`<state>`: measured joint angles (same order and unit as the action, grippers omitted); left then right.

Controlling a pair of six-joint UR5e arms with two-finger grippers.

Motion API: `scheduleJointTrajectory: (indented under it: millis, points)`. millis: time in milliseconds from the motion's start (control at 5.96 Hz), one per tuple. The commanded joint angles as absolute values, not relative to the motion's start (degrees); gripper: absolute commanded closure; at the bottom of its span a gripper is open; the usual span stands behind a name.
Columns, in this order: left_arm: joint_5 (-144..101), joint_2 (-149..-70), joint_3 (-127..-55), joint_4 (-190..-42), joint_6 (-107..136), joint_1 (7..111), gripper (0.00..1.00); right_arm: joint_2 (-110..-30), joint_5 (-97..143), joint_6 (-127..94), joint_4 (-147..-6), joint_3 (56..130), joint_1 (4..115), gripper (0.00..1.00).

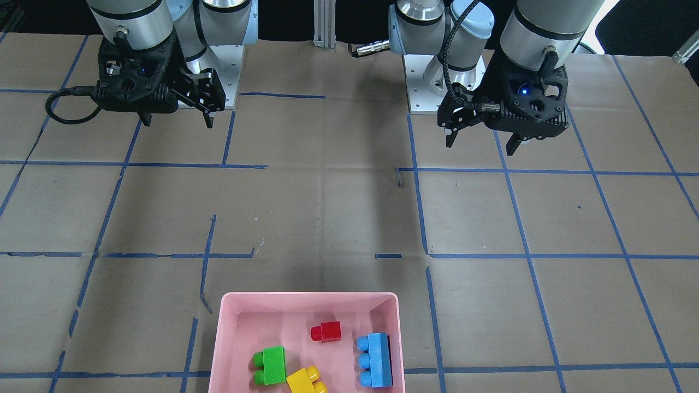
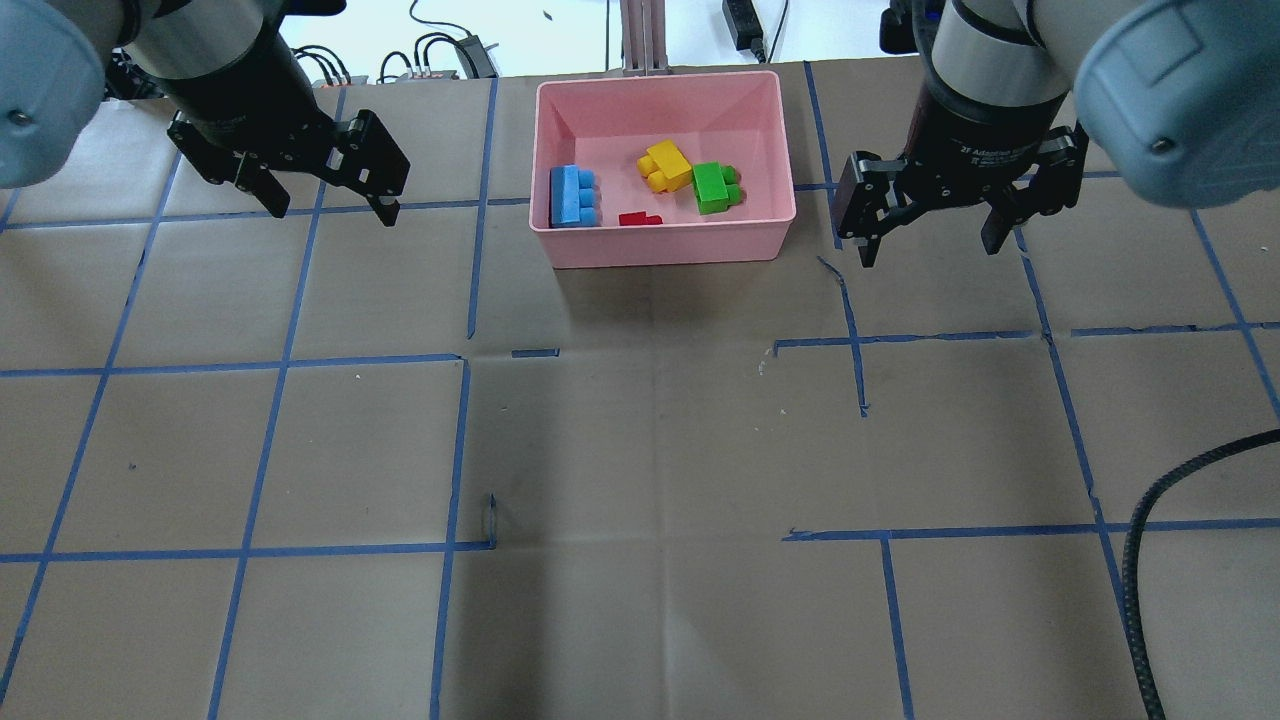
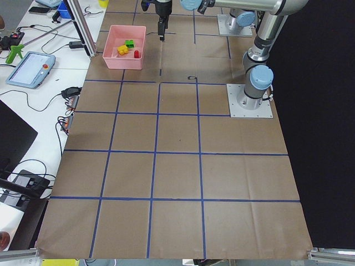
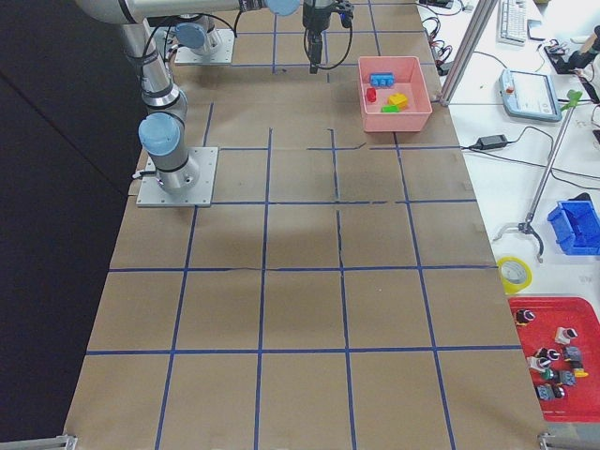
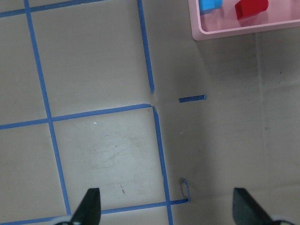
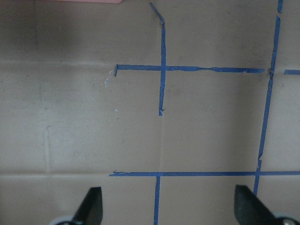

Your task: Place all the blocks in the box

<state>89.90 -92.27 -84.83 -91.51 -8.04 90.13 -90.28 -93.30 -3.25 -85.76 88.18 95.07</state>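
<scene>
- Overhead exterior puts the left gripper [image 2: 334, 210] at the far left. It hangs above the table [image 2: 640, 450] with its jaws spread wide and nothing between them, well apart from the box [image 2: 680, 245].
- Inside the box, the blue block [image 2: 573, 196] lies along the left wall.
- The red block [image 2: 638, 218] sits close to the near wall. It seems to lie on its side, though that wall hides part of it.
- The yellow block [image 2: 667, 166] is near the middle, just beside the green block [image 2: 715, 187]. They may be touching.
- No brick shows on the table outside the box, so I judge the sorting done.
- The right gripper [image 2: 929, 250] hovers just beyond the box's right wall, jaws likewise spread and empty. Its wrist camera sees only paper, blue tape lines [image 6: 162, 68] and a sliver of the box's edge.
- What remains, I judge, is a clean retreat. Keep both sets of jaws parted, lift before moving sideways, and take each arm away from the box rather than across it.
- The right arm is the closer one, so a low sideways move there could nudge the light tray and shift the bricks.
</scene>
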Motion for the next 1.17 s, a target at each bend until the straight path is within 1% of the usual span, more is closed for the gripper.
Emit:
scheduleJointTrajectory:
  millis: [0,1007]
  points:
    - [89.8,-92.6,-84.8,-91.2,-7.8,90.3,0.00,-90.1,-93.2,-3.3,-85.9,87.0,95.2,0.00]
    - [89.9,-92.5,-84.6,-91.1,-8.1,90.3,0.00,-89.6,-93.8,-3.3,-86.1,86.7,94.9,0.00]
